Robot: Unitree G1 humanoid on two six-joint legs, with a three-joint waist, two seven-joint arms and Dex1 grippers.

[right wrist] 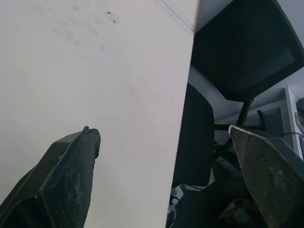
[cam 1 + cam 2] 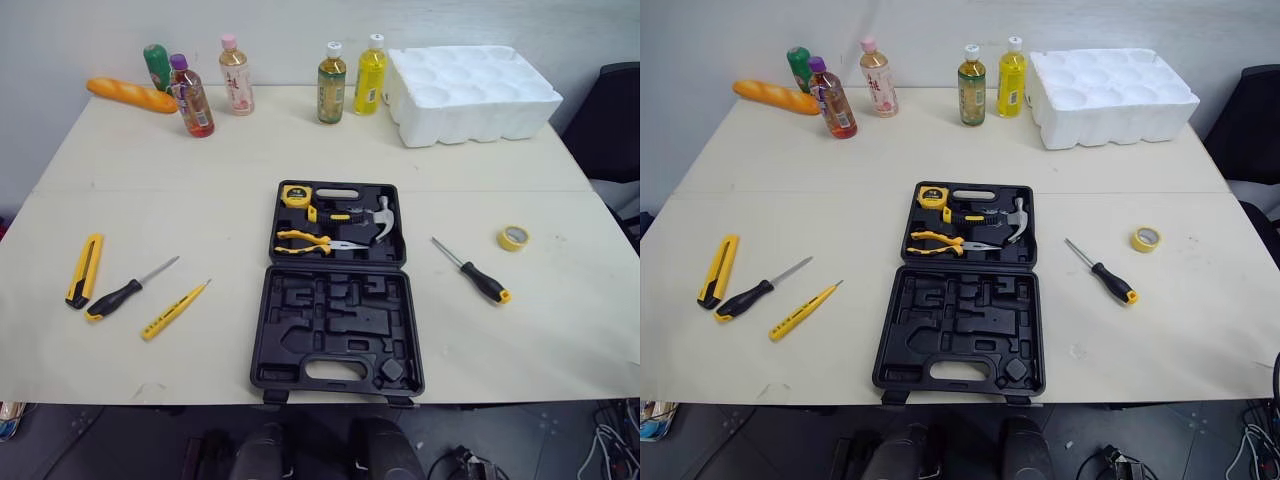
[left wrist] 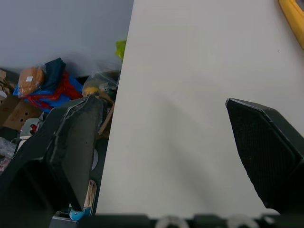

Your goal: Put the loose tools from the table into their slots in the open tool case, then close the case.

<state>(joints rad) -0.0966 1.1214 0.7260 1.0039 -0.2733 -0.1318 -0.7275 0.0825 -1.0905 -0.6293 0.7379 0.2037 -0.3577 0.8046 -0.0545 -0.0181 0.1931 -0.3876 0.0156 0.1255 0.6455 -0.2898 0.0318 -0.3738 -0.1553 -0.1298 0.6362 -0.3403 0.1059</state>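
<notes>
From the head camera I see a pale table (image 2: 200,170) with a black tool case (image 2: 337,290) lying open and flat at its middle, near the front edge. The case's far half holds a yellow tape measure (image 2: 296,195), a hammer (image 2: 380,218) and yellow-handled pliers (image 2: 310,242). Its near half shows bare moulded slots.

On my left, well apart from the case, three loose tools lie side by side: a yellow utility knife (image 2: 84,269), a black-handled screwdriver (image 2: 125,292) and a slim yellow tester screwdriver (image 2: 172,311). On my right a second screwdriver (image 2: 475,273), with a black and yellow handle, lies near the case, and a small yellow tape roll (image 2: 514,237) sits just beyond it.

Along the far edge stand five bottles (image 2: 332,83), with a bread loaf (image 2: 130,95) at the left and a white foam tray (image 2: 470,92) at the right.

In its wrist view my left gripper (image 3: 161,102) has its fingers spread wide over bare tabletop by the table's edge. My right gripper (image 1: 162,131) is likewise spread wide over the table's edge, with a black chair (image 1: 242,47) beyond it
</notes>
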